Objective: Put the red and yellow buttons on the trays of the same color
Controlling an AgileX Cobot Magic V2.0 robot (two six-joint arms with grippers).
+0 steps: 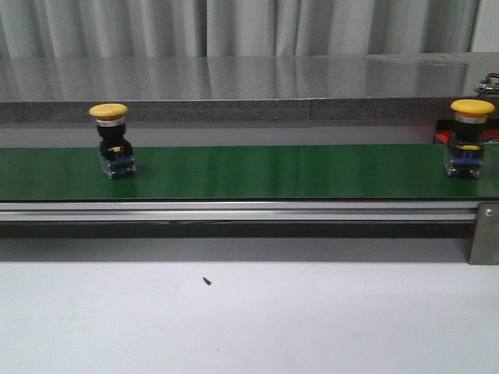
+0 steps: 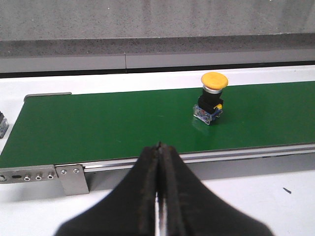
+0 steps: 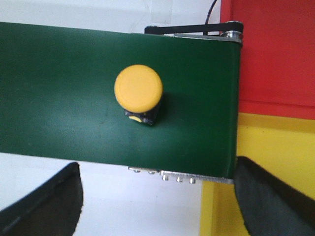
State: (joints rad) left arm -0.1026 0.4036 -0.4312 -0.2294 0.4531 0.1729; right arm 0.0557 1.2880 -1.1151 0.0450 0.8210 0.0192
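Two yellow buttons stand upright on the green conveyor belt (image 1: 273, 171): one at the left (image 1: 109, 140) and one at the far right end (image 1: 470, 136). No red button shows. Neither gripper shows in the front view. In the left wrist view my left gripper (image 2: 159, 146) is shut and empty, hovering before the belt's near rail; the left button (image 2: 212, 98) stands beyond it and to one side. In the right wrist view my right gripper (image 3: 157, 167) is open and empty above the belt's edge, with the right button (image 3: 138, 88) just past the fingers. A red tray (image 3: 275, 54) and a yellow tray (image 3: 275, 147) lie by the belt's end.
A grey stone-like ledge (image 1: 249, 86) runs behind the belt. An aluminium rail (image 1: 234, 210) and bracket (image 1: 483, 234) line its near side. White table (image 1: 234, 312) lies in front. A small part of some object (image 2: 2, 125) shows at the belt's left end.
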